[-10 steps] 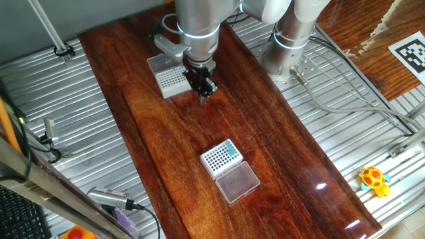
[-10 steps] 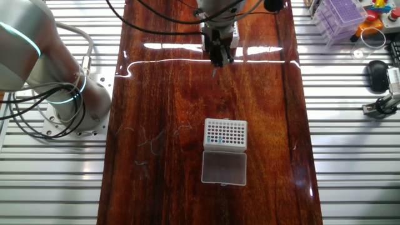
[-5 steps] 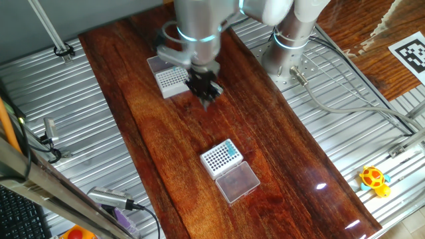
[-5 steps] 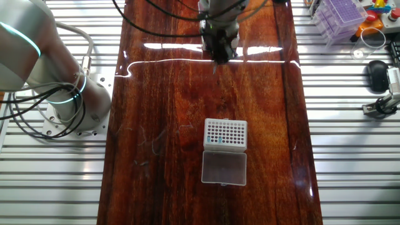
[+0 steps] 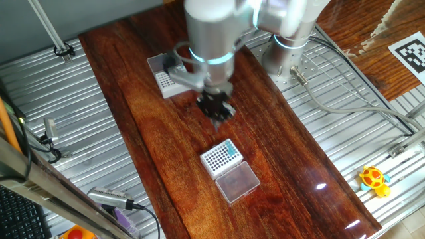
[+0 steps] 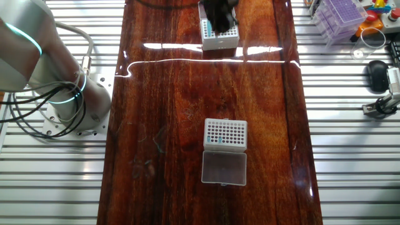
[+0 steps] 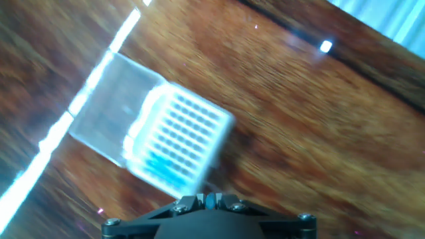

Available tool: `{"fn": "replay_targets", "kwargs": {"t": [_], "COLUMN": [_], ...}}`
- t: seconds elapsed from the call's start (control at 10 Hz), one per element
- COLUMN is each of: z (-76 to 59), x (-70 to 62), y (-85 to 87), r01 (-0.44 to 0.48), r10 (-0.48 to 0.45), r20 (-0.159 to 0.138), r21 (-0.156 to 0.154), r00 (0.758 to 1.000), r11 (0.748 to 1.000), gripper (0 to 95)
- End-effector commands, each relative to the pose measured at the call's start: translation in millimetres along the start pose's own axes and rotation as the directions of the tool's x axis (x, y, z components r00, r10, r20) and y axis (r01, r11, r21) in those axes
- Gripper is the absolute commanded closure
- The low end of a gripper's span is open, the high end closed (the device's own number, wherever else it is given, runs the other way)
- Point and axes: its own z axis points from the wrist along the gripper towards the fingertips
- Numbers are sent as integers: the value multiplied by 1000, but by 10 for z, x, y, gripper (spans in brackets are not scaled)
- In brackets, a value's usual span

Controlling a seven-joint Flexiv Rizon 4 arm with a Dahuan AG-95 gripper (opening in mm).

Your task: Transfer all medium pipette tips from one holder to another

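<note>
Mid-table in one fixed view, a blurred gripper (image 5: 218,114) under the grey arm (image 5: 211,33), hanging over bare wood of the table (image 5: 159,153), between the two racks and touching neither. Cannot tell from this view whether the jaws stand apart or together, nor whether anything sits between them. Too smeared there. In the other fixed view only a dark shape at the top edge, overlapping the far rack.

Nearer the camera, the bold rack (image 5: 220,158): white, square, dark holes. Teal tips (image 5: 230,151) clustered in one corner of it, upright in their holes. Just beside it, edge to edge, its clear lid (image 5: 238,182), lying flat on the wood.

Farther back, partly hidden by the arm, the fine rack (image 5: 170,81): white, a grid of small grey dots. Behind that and touching it, the frosted lid (image 5: 158,63). Both racks well apart from each other.

In the hand view, all motion-smeared: the bold rack again, with a teal strip along its near edge and the clear lid against its far left side. At the bottom, the black gripper base with its screws, the fingers closed together around something teal.

Off the wood, on the ribbed metal: a yellow toy (image 5: 374,180) at the right, a purple box (image 6: 340,15) in the far corner. On a wooden board at the upper right, a tag (image 5: 410,50) printed with black and white squares, a machine code and not letters.
</note>
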Motion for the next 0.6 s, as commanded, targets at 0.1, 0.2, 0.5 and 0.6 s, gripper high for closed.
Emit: {"fn": "replay_targets", "kwargs": {"t": [0.1, 0.2, 0.5, 0.6], "z": [153, 173, 229, 242], "x": [-200, -213, -205, -203], "y": [382, 426, 419, 416], "r01": [-258, -268, -272, -272], "r10": [257, 267, 271, 271], "r20": [31, 32, 31, 32], "r21": [39, 39, 40, 40], "r00": [966, 963, 962, 962], "r11": [965, 963, 962, 962], "gripper": [950, 950, 950, 950]}}
